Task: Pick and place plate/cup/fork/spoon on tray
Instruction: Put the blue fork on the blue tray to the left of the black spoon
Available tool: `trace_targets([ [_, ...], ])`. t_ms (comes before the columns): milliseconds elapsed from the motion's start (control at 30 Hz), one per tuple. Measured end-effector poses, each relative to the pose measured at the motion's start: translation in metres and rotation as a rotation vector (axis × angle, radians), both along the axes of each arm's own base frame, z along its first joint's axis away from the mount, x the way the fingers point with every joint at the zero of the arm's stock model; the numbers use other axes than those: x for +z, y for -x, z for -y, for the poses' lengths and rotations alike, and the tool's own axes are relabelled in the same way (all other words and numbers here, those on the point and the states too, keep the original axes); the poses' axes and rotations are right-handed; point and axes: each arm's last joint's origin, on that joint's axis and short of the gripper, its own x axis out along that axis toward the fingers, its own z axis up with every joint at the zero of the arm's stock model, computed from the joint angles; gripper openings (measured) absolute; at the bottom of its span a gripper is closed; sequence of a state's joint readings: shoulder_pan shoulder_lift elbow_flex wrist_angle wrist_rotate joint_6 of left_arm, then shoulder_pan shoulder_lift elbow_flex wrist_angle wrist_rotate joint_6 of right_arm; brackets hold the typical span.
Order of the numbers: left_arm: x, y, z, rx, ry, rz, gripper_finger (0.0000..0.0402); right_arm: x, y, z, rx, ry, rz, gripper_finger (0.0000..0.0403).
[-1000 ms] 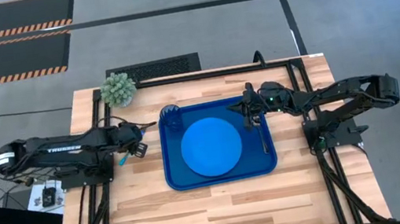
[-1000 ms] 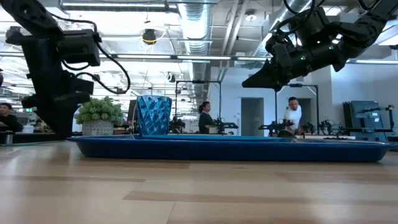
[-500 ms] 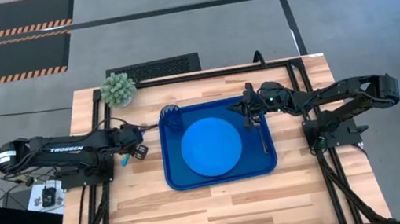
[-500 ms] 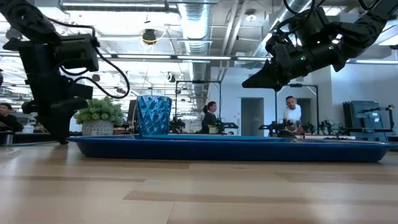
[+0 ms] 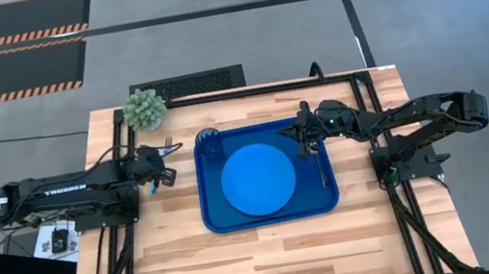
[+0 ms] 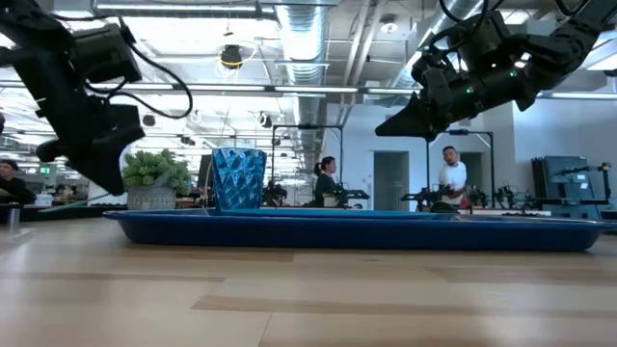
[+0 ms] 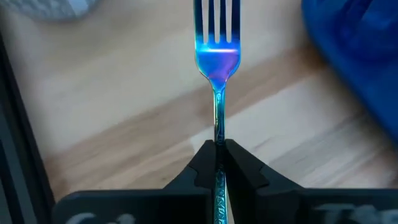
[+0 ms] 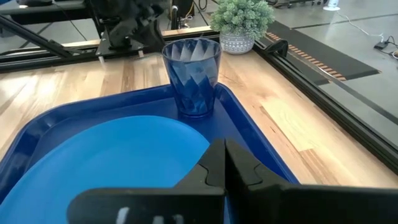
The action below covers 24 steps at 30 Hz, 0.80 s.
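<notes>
Left wrist view: fork [image 7: 217,56] pinched in left claw [image 7: 217,163]

Overhead camera straight down, table-level camera across, wrist cameras close in, all sharing the tray [image 5: 213,214].

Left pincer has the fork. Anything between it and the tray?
Nothing visible. Left pincer holds the fork over bare wood left of the tray. The cup stands in the tray's far-left corner, the plate mid-tray.

Plate [image 5: 258,181] centred in tray [image 5: 214,221]; cup [image 5: 209,142] upright in its corner nearest the plant; spoon [image 5: 320,166] along opposite rim; fork [image 7: 217,59] held off-tray.
</notes>
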<state>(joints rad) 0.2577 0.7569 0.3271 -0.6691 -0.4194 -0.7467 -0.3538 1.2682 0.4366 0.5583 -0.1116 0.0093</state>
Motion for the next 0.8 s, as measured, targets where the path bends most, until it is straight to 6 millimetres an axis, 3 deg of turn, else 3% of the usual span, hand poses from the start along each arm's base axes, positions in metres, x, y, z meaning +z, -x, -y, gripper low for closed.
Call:
trace_targets([
  [367,0.023,0.001,0.010,-0.034,-0.163,0.178,0.0002,0.001,0.000,0.000,-0.009,-0.005,0.006,0.0011],
  [633,0.062,-0.007,0.022,-0.068,-0.355,0.258,0.0002,0.003,-0.002,-0.003,-0.041,-0.001,0.026,0.0011],
  [800,0.076,-0.014,0.028,-0.054,-0.449,0.310,0.0002,0.016,-0.013,-0.014,-0.059,0.026,0.041,0.0011],
])
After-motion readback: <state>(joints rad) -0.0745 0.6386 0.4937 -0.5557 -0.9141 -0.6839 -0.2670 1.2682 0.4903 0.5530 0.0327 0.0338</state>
